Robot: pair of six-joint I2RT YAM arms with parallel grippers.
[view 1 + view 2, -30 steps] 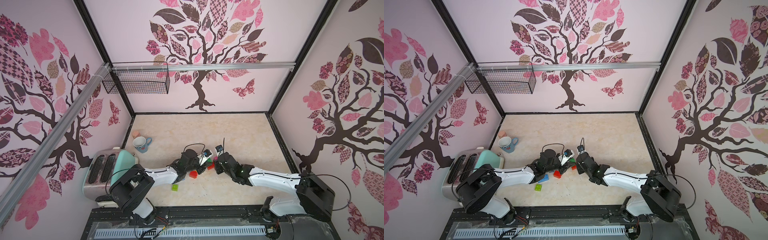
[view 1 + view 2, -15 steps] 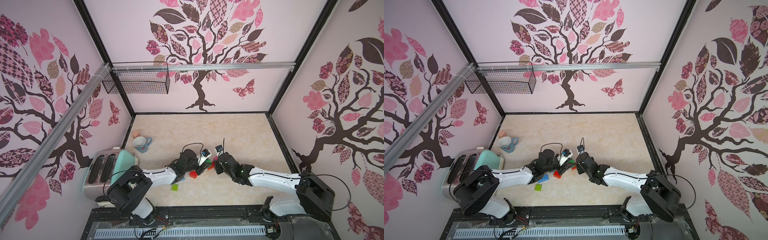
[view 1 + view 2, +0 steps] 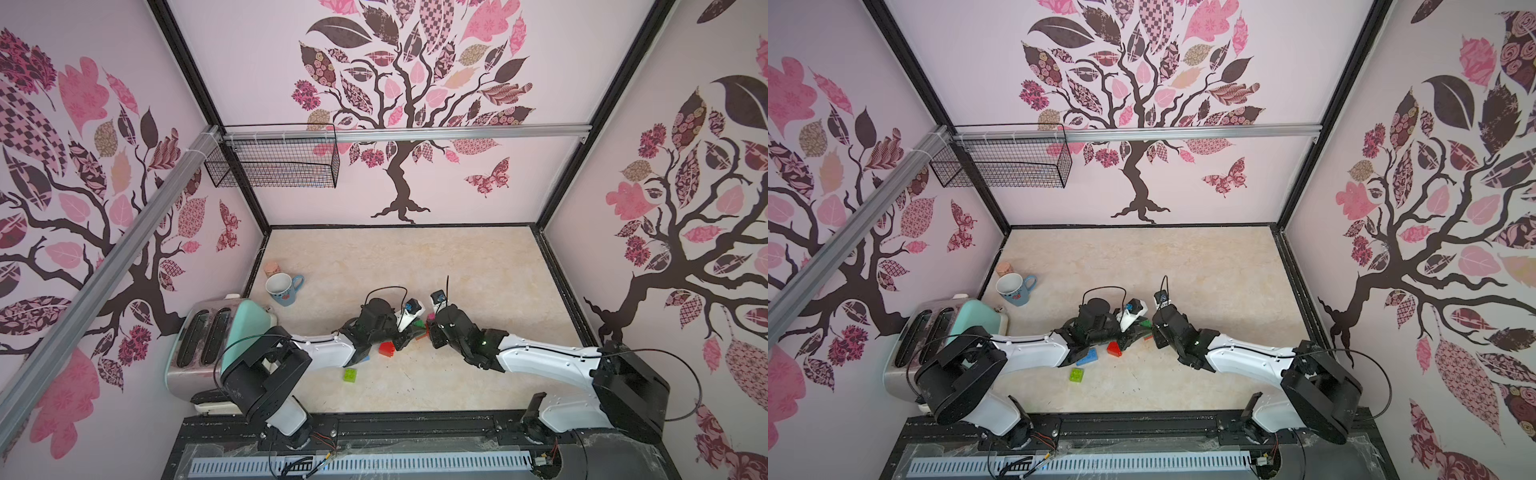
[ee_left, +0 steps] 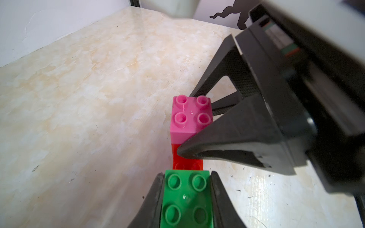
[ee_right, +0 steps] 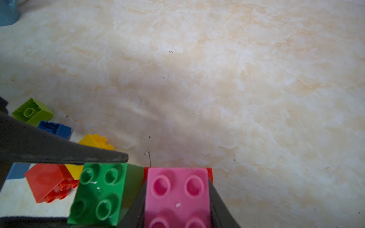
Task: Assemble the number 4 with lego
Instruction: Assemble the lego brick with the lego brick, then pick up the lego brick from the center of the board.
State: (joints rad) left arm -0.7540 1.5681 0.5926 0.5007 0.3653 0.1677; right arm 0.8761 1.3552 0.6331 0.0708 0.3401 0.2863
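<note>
One green brick (image 4: 187, 199), clamped in left tool (image 4: 187, 174)

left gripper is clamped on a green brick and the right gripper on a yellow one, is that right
Wrong colour: the right gripper is clamped on a pink brick, not a yellow one, as the right wrist view shows. The left gripper is clamped on the green brick.

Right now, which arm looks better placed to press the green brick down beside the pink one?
Probably the left: the left gripper is shut on the green brick, right beside the pink brick, which the right gripper holds clamped.
</note>
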